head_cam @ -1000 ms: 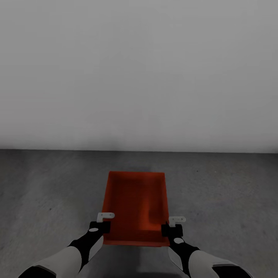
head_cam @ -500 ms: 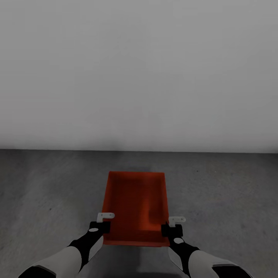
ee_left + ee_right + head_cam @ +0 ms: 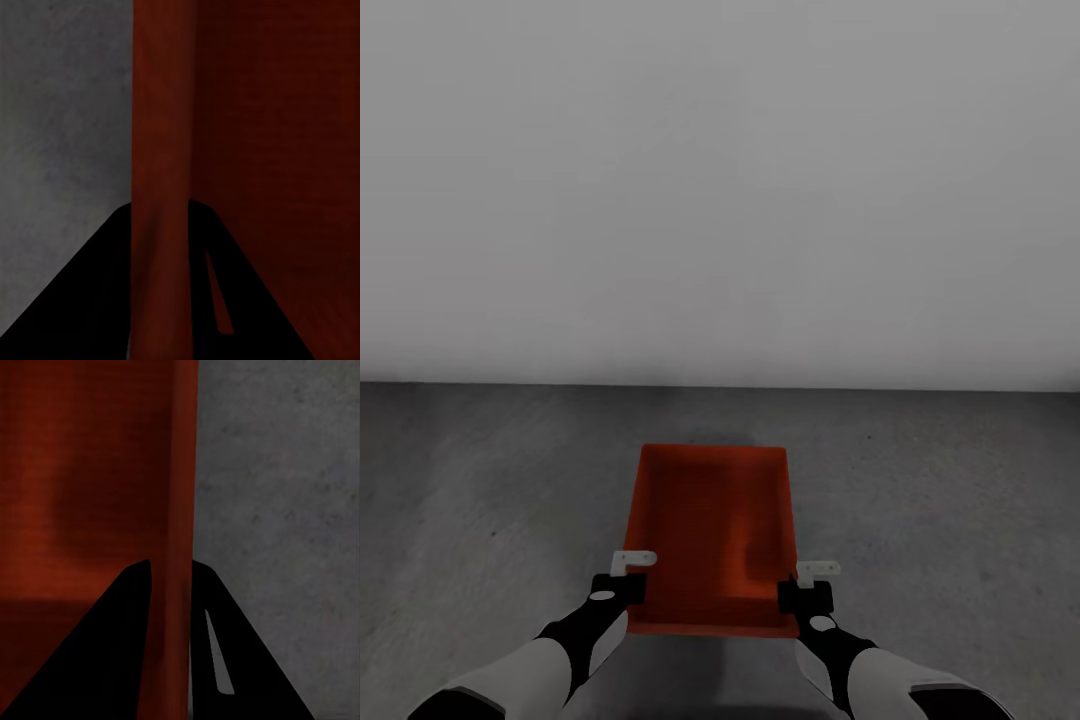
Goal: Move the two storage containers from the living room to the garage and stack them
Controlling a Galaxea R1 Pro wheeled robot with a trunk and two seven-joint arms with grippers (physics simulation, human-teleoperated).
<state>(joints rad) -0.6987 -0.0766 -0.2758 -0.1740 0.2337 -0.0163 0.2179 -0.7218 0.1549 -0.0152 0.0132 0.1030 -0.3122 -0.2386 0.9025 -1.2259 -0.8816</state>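
A red-orange storage container is sitting low in front of the robot, over the dark grey floor of the garage, a pale grey wall rising beyond it. The left end effector is gripping the container's left side wall near its close corner, its dark fingers straddling that wall. The right end effector is clamping the right side wall likewise, one finger lying inside the box and one outside.
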